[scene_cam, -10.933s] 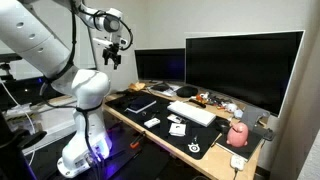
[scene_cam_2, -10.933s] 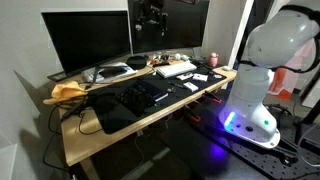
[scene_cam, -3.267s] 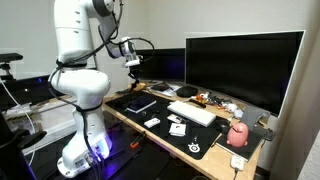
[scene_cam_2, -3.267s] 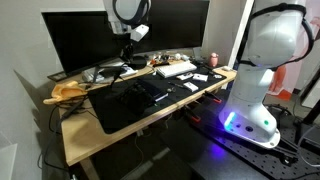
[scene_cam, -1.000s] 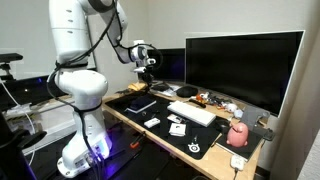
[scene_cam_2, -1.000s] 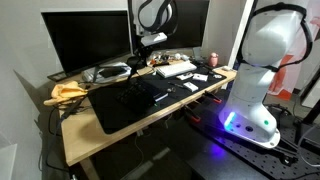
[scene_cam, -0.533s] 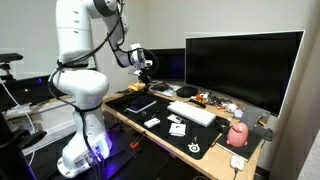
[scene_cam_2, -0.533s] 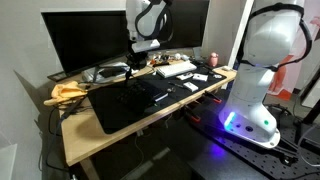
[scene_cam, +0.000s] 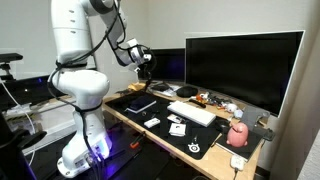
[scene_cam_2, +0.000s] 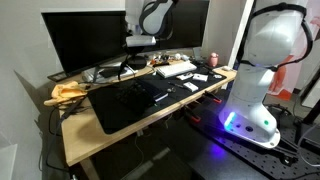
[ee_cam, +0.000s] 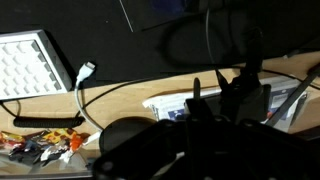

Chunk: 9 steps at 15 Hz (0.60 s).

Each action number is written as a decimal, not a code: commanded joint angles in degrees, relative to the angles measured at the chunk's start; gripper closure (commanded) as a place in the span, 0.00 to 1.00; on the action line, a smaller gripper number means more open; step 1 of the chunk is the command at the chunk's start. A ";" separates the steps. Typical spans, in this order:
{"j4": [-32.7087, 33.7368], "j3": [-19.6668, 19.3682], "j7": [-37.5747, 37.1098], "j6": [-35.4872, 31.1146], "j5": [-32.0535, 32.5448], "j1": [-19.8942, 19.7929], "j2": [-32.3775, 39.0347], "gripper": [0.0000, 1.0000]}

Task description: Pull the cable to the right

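text: none legible | labels: none | brands: none | numbers: none

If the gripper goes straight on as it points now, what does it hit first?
Probably the black mat on the wooden desk below the gripper; wrist-view depth is unclear, so maybe bare desk beside it.

Fingers point(ee_cam: 245, 90) dark, gap unclear; cable point(ee_cam: 82, 86) far end cut off.

From my station I make out a pale, smooth wooden desk top point(scene_cam_2: 75, 150) under a matt black mat point(scene_cam_2: 125, 106), a glossy dark monitor screen point(scene_cam: 240, 62), the arm's shiny white plastic shell point(scene_cam: 75, 32) and a smooth white cable point(ee_cam: 84, 74).
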State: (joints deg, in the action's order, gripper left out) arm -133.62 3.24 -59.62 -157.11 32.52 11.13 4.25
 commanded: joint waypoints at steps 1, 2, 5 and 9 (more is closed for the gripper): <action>2.06 -1.27 -8.64 0.68 7.05 0.41 1.04 0.99; 3.03 -1.45 -11.01 1.28 9.43 0.62 2.34 0.99; 6.24 -1.40 -16.77 3.69 15.51 1.70 7.63 0.99; 11.01 -0.57 -19.20 8.27 17.12 4.06 16.90 0.99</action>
State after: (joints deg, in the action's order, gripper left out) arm -127.53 2.31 -77.01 -152.45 48.97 13.25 14.56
